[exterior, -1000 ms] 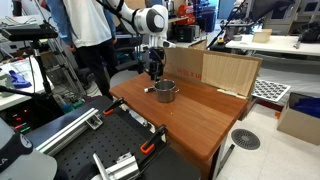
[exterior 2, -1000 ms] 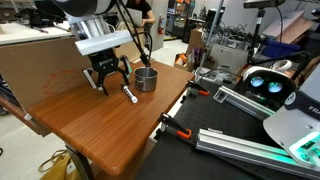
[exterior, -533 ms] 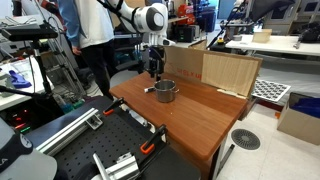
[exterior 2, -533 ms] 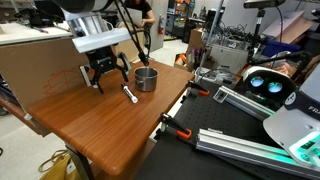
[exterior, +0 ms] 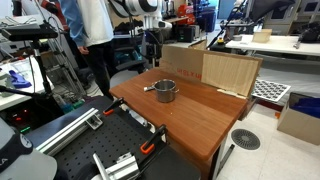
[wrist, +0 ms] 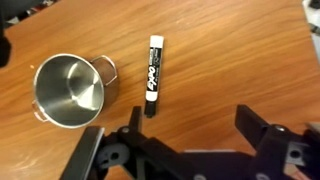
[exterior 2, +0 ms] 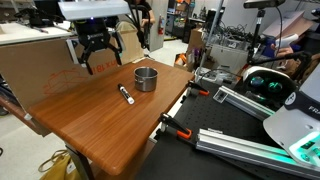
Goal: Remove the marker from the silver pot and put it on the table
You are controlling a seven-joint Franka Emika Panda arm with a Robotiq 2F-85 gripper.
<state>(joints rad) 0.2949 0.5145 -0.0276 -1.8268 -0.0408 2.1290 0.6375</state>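
The marker (wrist: 153,73), white with a black cap, lies flat on the reddish-brown table (wrist: 230,60), just beside the silver pot (wrist: 68,90). It also shows in both exterior views (exterior 2: 126,95) (exterior: 148,87), next to the pot (exterior 2: 146,78) (exterior: 166,91). The pot is empty and upright. My gripper (wrist: 190,125) is open and empty, raised well above the table (exterior 2: 110,120), above the marker (exterior 2: 97,52) (exterior: 152,48).
A pale wooden board (exterior: 225,72) stands upright along the table's far side. A cardboard box (exterior: 180,60) sits behind the pot. A person (exterior: 88,40) stands near the table. Clamps and rails (exterior 2: 200,95) lie beside the table edge.
The gripper has risen from just above the table by the marker to well above it. The marker lies still on the table beside the pot.
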